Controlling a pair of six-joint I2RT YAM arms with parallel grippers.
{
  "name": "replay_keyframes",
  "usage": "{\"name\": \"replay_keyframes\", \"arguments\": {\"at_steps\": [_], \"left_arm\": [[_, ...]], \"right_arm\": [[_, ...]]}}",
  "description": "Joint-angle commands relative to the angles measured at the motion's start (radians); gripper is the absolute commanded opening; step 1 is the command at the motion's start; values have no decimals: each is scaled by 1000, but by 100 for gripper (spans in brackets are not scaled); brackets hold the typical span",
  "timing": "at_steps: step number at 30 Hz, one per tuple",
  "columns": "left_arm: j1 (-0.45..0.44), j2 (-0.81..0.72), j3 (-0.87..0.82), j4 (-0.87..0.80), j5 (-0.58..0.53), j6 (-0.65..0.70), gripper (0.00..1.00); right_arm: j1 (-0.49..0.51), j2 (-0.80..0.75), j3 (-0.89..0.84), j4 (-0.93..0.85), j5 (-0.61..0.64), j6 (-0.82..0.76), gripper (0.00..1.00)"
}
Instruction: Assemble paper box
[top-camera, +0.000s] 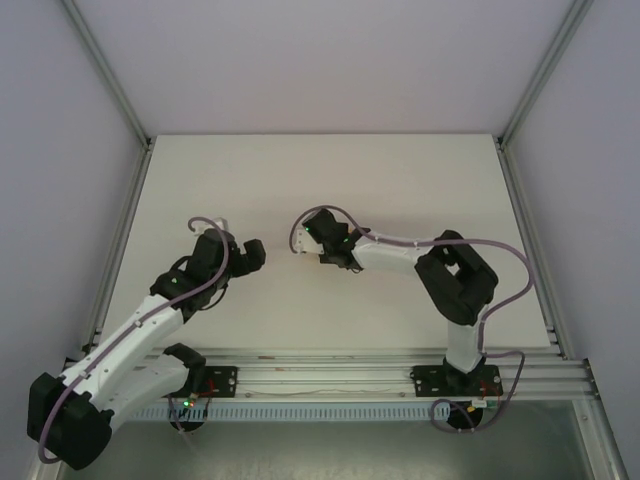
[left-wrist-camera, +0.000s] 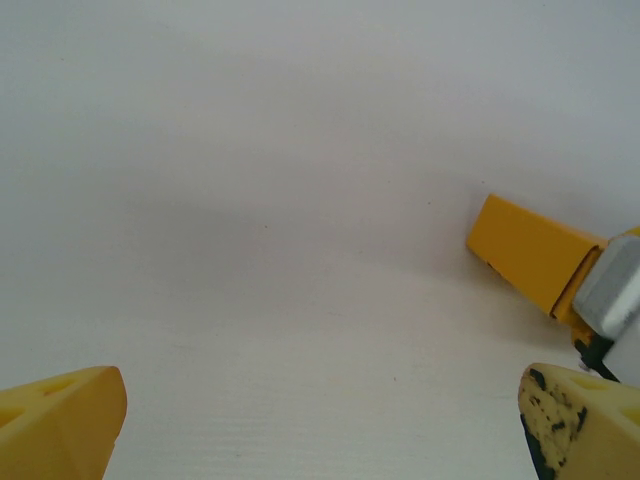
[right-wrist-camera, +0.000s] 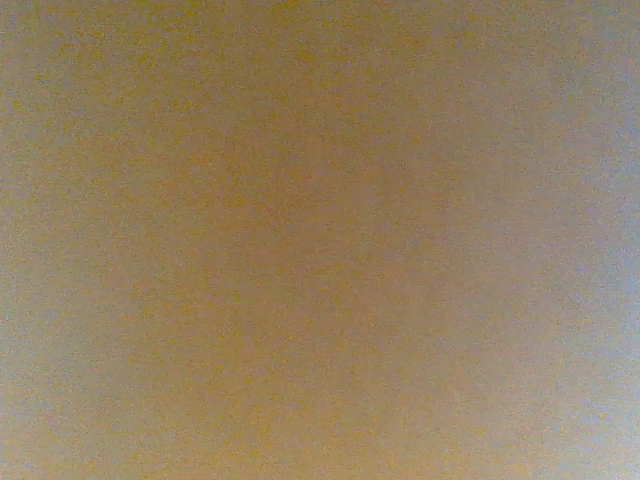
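Paper box (left-wrist-camera: 525, 250): a closed orange oblong on the white counter (top-camera: 400, 180), seen from the left wrist. Its long side runs diagonally and one end face points toward mid-counter.
A grey metal-looking part (left-wrist-camera: 612, 285) covers the box's other end and touches it. The part belongs to the right end effector.
Left end effector (left-wrist-camera: 320, 425): wide open, nothing between its yellow fingertips (left-wrist-camera: 62, 420). It sits short of the box with bare counter between them.
Right end effector (top-camera: 303, 247): points toward the left one (top-camera: 252, 255), a small gap between them in the top view. Its wrist camera gives a blurred orange surface (right-wrist-camera: 320, 240) right at the lens, the same colour as the box. Its jaws can't be made out, so can't tell if it's gripping.
Nothing but the end effectors is near the box.
The counter is matte white with faint shadows. An aluminium rail (top-camera: 330, 375) runs along its near edge and carries both arm bases. Plain pale walls (top-camera: 330, 60) enclose it, with metal uprights (top-camera: 110, 70) at the back corners.
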Motion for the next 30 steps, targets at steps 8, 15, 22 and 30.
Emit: {"name": "replay_keyframes", "arguments": {"at_steps": [8, 15, 22, 30], "left_arm": [[8, -33, -26, 30, 14, -26, 100], [7, -30, -24, 47, 26, -7, 100], [8, 14, -67, 174, 211, 48, 100], [-81, 252, -113, 589, 453, 66, 100]], "right_arm": [[19, -1, -7, -58, 65, 55, 84], [54, -39, 64, -381, -123, 183, 100], [31, -199, 42, -393, -360, 261, 100], [-303, -251, 92, -216, -565, 777, 100]]}}
